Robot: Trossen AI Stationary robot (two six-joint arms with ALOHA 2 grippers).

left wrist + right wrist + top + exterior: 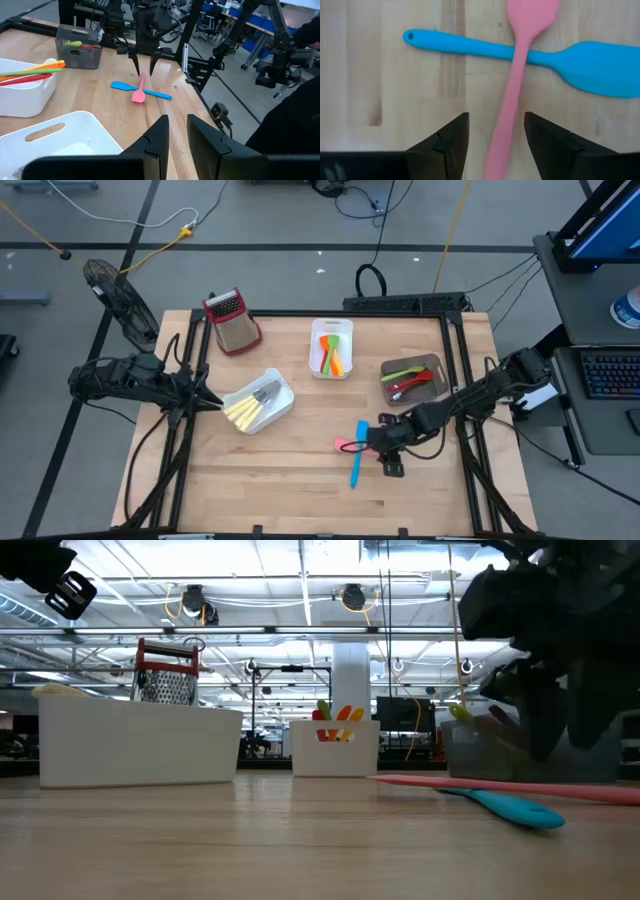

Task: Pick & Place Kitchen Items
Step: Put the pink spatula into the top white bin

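A pink spatula [517,65] lies across a blue spatula [600,65] on the wooden table, right of centre toward the near edge; in the high view they are the pink spatula [348,445] and the blue spatula [358,455]. My right gripper [495,132] is open and points down, one finger on either side of the pink handle, touching nothing that I can see. It is the right gripper [144,70] in the left wrist view. My left gripper [176,132] waits at the table's left side beside a white bin [280,405], with a narrow gap between its fingers and nothing in it.
The white bin beside my left gripper holds yellow and grey cutlery [250,405]. A second white bin [331,365] at the far centre holds orange, green and red utensils. A grey bin [430,365] holds green and red ones. A grater [232,320] stands far left.
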